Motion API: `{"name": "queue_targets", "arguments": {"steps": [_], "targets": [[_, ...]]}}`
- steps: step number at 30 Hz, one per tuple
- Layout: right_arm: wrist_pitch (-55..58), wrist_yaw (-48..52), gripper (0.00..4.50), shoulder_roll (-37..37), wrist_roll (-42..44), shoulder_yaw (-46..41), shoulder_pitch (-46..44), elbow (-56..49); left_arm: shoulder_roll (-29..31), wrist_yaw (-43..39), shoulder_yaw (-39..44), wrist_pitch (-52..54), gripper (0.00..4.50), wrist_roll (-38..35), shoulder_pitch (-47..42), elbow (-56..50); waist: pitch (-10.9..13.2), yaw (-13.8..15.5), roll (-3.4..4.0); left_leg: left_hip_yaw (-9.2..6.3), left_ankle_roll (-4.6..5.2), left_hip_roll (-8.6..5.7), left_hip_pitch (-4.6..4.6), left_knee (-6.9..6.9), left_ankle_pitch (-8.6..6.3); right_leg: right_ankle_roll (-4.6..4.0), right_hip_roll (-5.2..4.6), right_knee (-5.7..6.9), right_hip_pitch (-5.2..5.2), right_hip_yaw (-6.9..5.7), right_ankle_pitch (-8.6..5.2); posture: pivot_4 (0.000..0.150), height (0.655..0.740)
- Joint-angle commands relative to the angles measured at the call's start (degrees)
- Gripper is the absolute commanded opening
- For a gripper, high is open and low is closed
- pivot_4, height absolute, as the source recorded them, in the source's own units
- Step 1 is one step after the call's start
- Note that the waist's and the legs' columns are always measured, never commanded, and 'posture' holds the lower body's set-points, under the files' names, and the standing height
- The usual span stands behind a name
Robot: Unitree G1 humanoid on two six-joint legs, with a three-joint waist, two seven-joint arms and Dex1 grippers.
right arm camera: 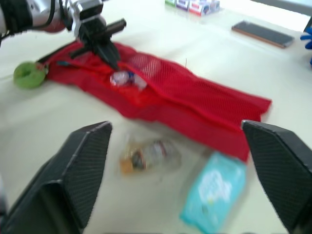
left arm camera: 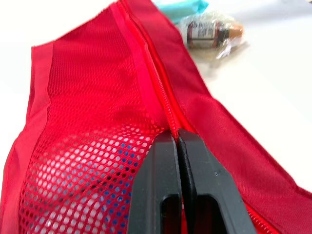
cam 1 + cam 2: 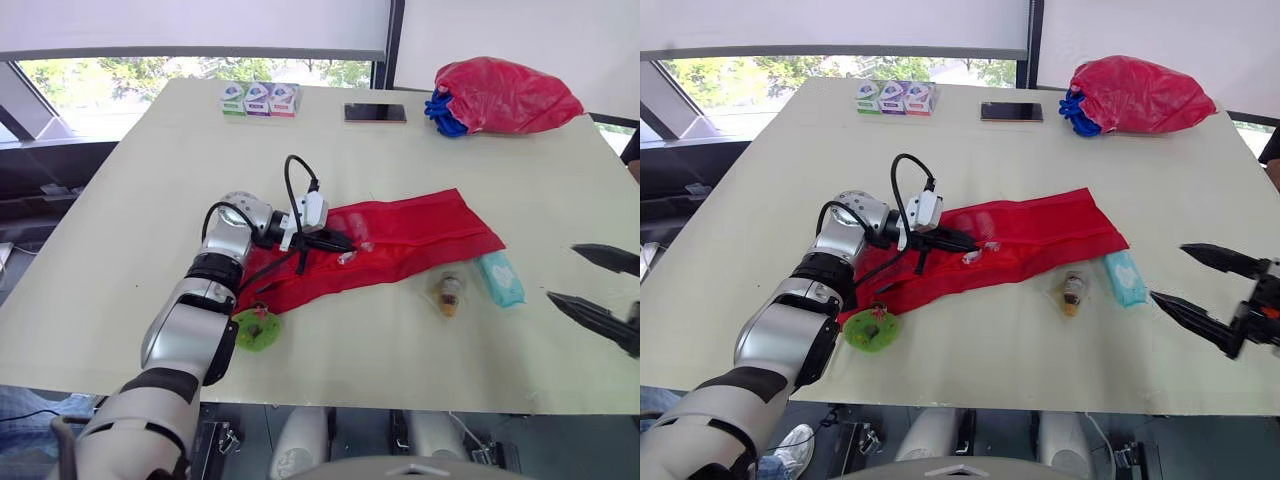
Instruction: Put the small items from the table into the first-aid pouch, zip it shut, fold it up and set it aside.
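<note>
The tabletop (image 3: 150,200) carries all items. The red pouch (image 3: 420,235) lies flat and unfolded at its centre, mesh side up, with several small items (image 1: 122,78) visible under the mesh and at its opening. A red bag (image 3: 505,95) sits at the far right corner.

The left pincer (image 3: 345,243) rests on the pouch, its fingers pressed together at the zip line (image 2: 161,92); whether they grip the pull cannot be told. The right pincer (image 3: 1170,273) hovers near the right edge with its fingers spread, holding nothing.

A teal packet (image 3: 500,278) lies just beside the pouch's right end. A wrapped bottle (image 3: 449,292) lies near it. A green item (image 3: 257,329) lies at the pouch's left end.
</note>
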Motion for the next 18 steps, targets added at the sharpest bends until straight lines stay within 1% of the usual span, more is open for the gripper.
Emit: {"name": "queue_targets", "arguments": {"steps": [1,4,7,8,11,18], "targets": [[0.48,3.49,4.44,-2.51,1.68,-4.87,1.1,0.67,-0.14,-0.38,1.26,-0.69,0.0,0.0,-1.48,-0.29,0.0,-0.01,-0.02,0.01,0.0,0.04,0.0,0.0,0.0,0.0,0.0,0.0,0.0,0.0,0.0,0.15,0.74],[0.69,3.4,4.44,-3.1,1.71,-4.43,1.15,0.61,-0.27,-0.32,1.32,-0.75,0.0,0.06,-1.28,-0.49,0.0,0.01,-0.03,0.0,0.0,0.07,0.01,0.0,0.0,0.0,0.0,0.0,0.0,0.0,0.0,0.15,0.74],[1.59,-1.47,4.44,-1.57,0.68,0.53,0.7,-2.64,-0.49,0.01,1.3,-0.71,0.0,0.05,-0.97,-0.87,0.0,0.02,-0.03,0.0,0.0,0.07,0.0,0.0,0.0,0.0,0.0,0.0,0.0,0.0,0.0,0.15,0.74],[1.84,-3.69,4.44,-0.49,-0.14,3.08,1.25,-4.79,-0.45,0.06,1.31,-0.64,0.0,-0.01,-0.73,-1.22,0.0,0.03,-0.03,-0.01,0.0,0.08,0.0,0.01,0.0,0.0,0.0,0.0,-0.01,0.0,0.0,0.15,0.74],[3.04,-15.04,4.44,4.28,-6.15,15.52,1.88,-11.99,-0.28,1.09,1.29,-0.48,0.0,0.3,-0.36,-1.97,-0.07,0.06,-0.15,-0.08,0.0,0.09,-0.01,-0.01,0.0,0.0,0.01,0.01,-0.01,-0.05,-0.01,0.15,0.74],[6.0,-31.31,4.44,11.26,-15.34,32.72,-1.9,-15.79,-0.42,2.83,1.65,0.81,0.0,-0.21,0.38,-4.31,-0.05,0.06,-0.09,-0.03,0.0,0.06,-0.05,0.07,0.0,0.0,-0.02,0.01,-0.02,0.01,-0.01,0.15,0.74]]}}
